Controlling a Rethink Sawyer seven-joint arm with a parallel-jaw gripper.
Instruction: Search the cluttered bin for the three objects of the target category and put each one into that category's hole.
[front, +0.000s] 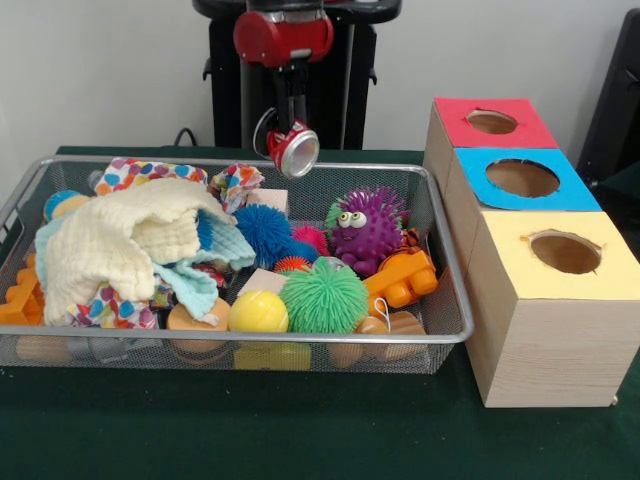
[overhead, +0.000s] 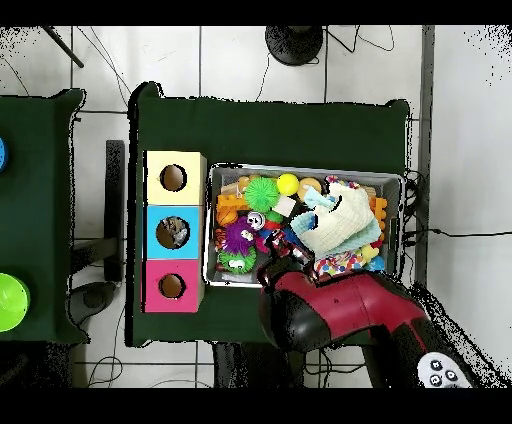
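The red and black arm (front: 283, 38) hangs down from above, its wrist tilted — the gripper (front: 291, 150) sits low at its end. That gripper grasps a red can.

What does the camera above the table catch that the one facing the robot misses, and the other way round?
Only the overhead view looks down into the blue box, where something already lies, and shows a second table with a green object.
Only the front view shows the gripper holding a can above the bin's far edge, and the purple toy's eyes.
Both show the wire bin, cloths and three boxes.
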